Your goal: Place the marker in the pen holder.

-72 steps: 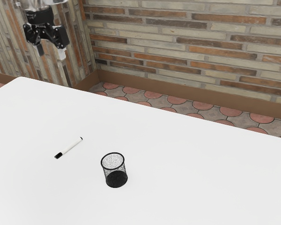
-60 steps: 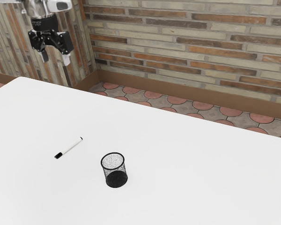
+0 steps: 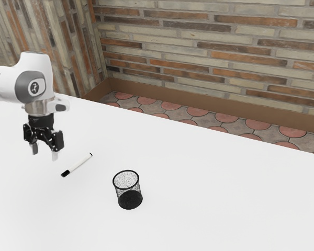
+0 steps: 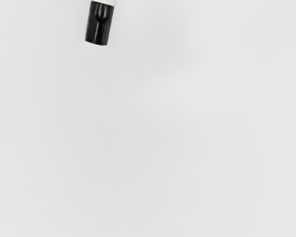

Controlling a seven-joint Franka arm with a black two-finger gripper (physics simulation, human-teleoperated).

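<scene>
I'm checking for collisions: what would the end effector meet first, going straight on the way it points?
The end effector points down, so probably the bare tabletop, near the black end of the marker; its height and exact landing spot are hard to judge.

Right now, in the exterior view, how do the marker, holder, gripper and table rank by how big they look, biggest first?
1. Table
2. Gripper and holder: too alike to rank
3. Marker

2 brick walls point(image 3: 209, 52) meet beyond a tiled floor point(image 3: 171, 106) and white table point(image 3: 240, 198).
</scene>
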